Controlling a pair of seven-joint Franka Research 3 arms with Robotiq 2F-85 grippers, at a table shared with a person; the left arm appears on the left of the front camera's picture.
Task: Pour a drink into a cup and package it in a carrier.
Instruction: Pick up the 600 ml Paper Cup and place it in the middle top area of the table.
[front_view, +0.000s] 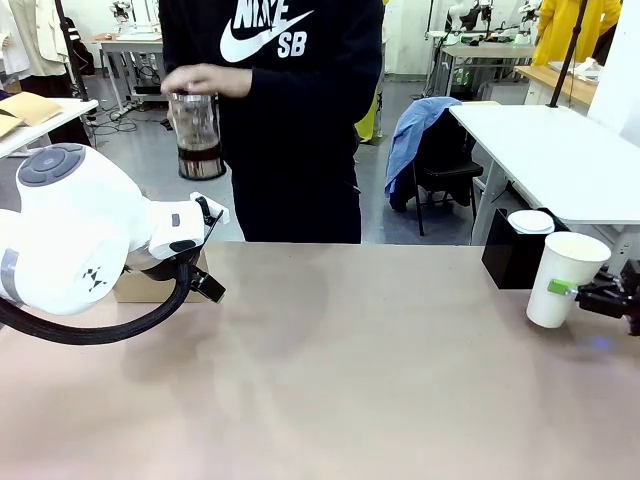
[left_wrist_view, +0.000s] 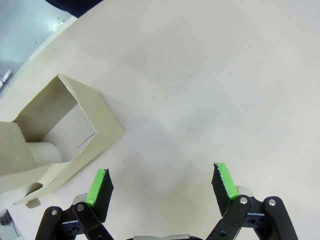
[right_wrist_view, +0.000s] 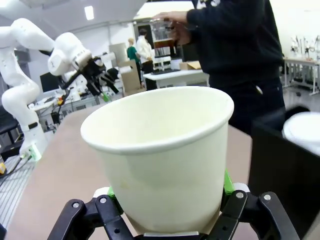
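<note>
Tan table (front_view: 350, 380), robot's right edge: right claw (right_wrist_view: 167, 205) clamps the cup (right_wrist_view: 160, 145) low on its wall. Light, thin paper probably crushes easily, so grip gently. Left claw (left_wrist_view: 162, 187) gapes empty beside the carrier (left_wrist_view: 65, 135).

Tan table (front_view: 330, 390) — cardboard carrier (front_view: 138, 291) at left, black box (front_view: 505, 258) far right

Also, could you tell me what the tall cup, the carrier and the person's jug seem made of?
The cup looks like matte white paper, with a rolled rim. The carrier looks like plain brown cardboard, with folded flat panels. The jug seems clear glass or plastic, since dark liquid shows through.
</note>
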